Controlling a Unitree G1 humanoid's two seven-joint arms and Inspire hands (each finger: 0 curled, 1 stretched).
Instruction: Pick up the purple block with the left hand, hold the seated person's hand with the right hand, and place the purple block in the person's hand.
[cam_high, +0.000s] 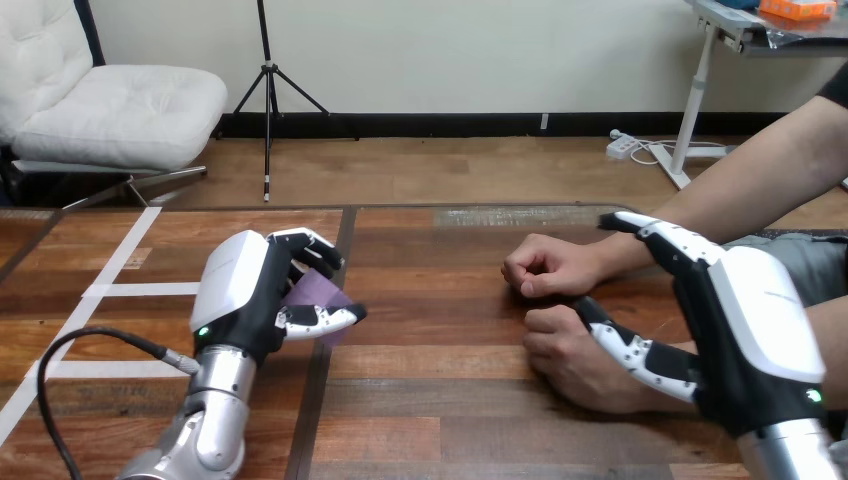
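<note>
We see left hand (245, 295) fingers curled round the flat purple block (320, 292), right hand (762, 325) fingers spread beside the person's nearer hand (562, 362).

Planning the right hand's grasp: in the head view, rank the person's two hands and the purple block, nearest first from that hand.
1. Person's lower hand, under the right hand's thumb.
2. Person's upper hand, a fist just beyond.
3. Purple block, far left, in the left hand.

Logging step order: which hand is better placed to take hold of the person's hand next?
Right. The right hand is open, its thumb over the person's nearer hand; the left hand is curled round the purple block, apart from it.
</note>
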